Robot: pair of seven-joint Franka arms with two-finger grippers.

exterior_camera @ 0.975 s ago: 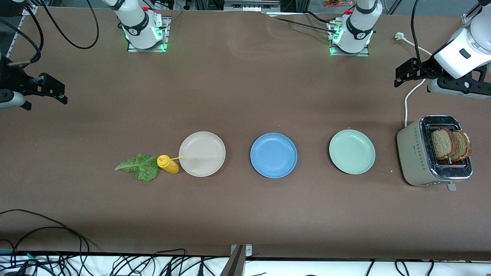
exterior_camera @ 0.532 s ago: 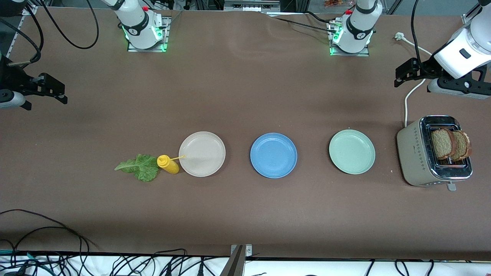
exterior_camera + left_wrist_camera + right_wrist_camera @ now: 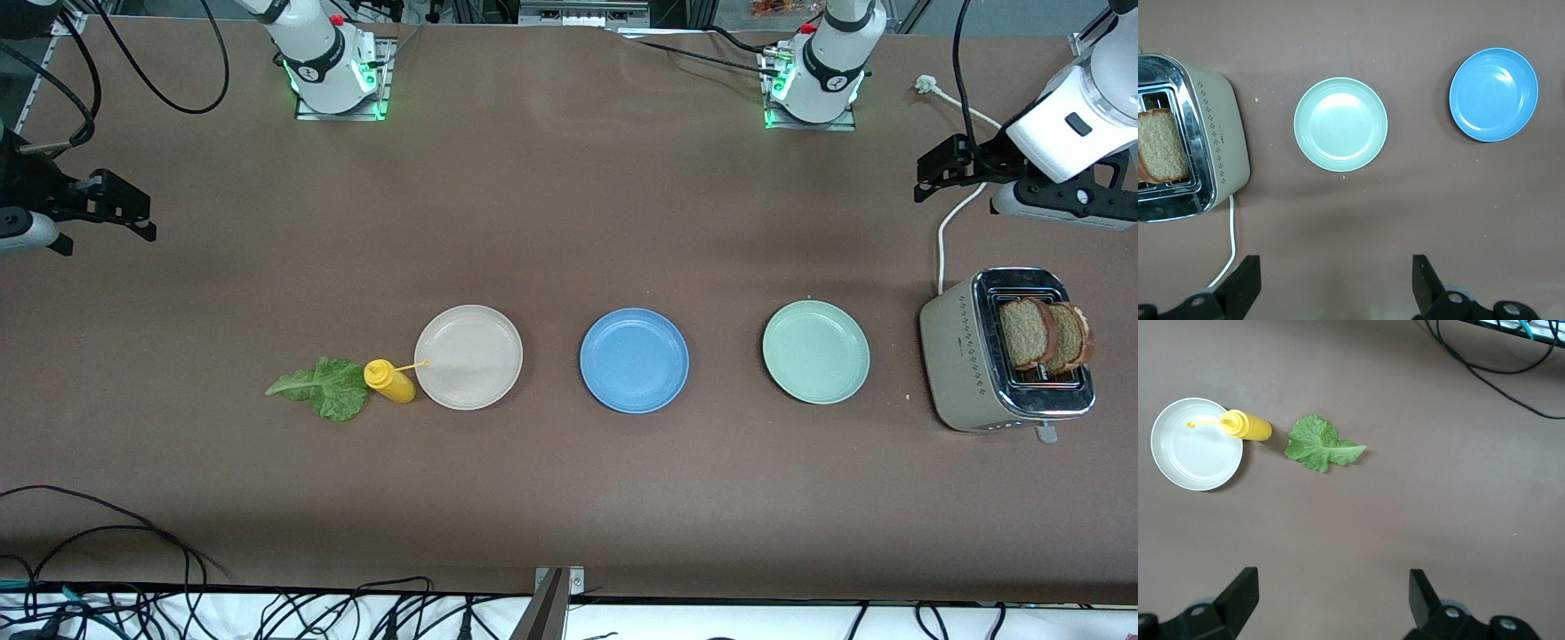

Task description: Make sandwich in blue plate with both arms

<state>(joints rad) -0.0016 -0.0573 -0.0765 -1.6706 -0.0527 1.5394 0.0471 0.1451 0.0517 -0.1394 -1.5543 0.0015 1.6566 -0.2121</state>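
The blue plate lies bare in the middle of the table. Two brown bread slices stand upright in the toaster at the left arm's end. A green lettuce leaf lies flat toward the right arm's end. My left gripper hangs open and holds nothing, over bare table by the toaster's white cord. My right gripper hangs open and holds nothing, over bare table at the right arm's end.
A beige-white plate and a mint-green plate flank the blue one. A yellow squeeze bottle lies between lettuce and beige plate, its nozzle over the rim. Loose black cables run along the front edge.
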